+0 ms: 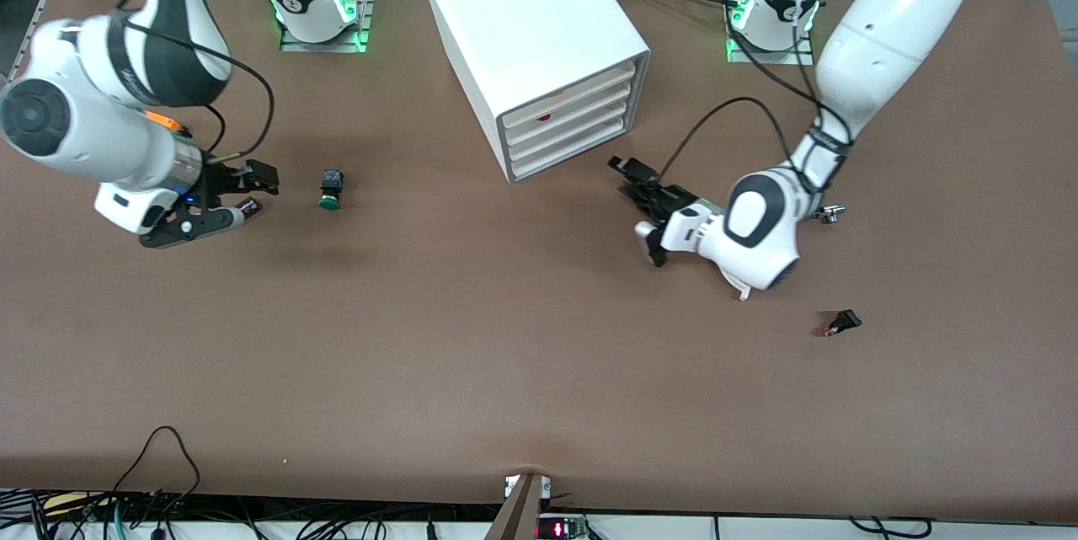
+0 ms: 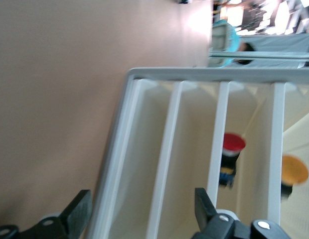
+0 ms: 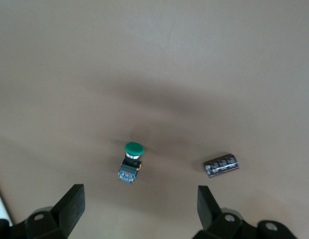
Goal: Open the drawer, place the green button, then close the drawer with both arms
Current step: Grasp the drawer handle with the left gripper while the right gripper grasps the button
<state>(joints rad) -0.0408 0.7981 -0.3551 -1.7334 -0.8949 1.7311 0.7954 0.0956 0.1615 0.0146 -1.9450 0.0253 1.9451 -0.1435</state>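
The white cabinet [image 1: 539,26] stands at the robots' side of the table with all four drawers shut. One drawer shows a red dot [image 1: 545,114]; the tray drawer [image 1: 573,134] lies just below it. My left gripper [image 1: 630,179] is open and empty, hovering in front of the drawer fronts. In the left wrist view this gripper [image 2: 143,209] faces the lower drawers [image 2: 189,159]. The green-capped button [image 1: 330,189] lies on its side toward the right arm's end. My right gripper [image 1: 259,191] is open beside the button [image 3: 130,162], apart from it, as the right wrist view [image 3: 139,201] shows.
A dark cylinder [image 1: 249,205] lies by the right gripper's fingers and shows in the right wrist view [image 3: 221,165]. A small black part [image 1: 842,323] and a small metal piece [image 1: 832,214] lie toward the left arm's end. An orange object [image 1: 164,120] peeks out under the right arm.
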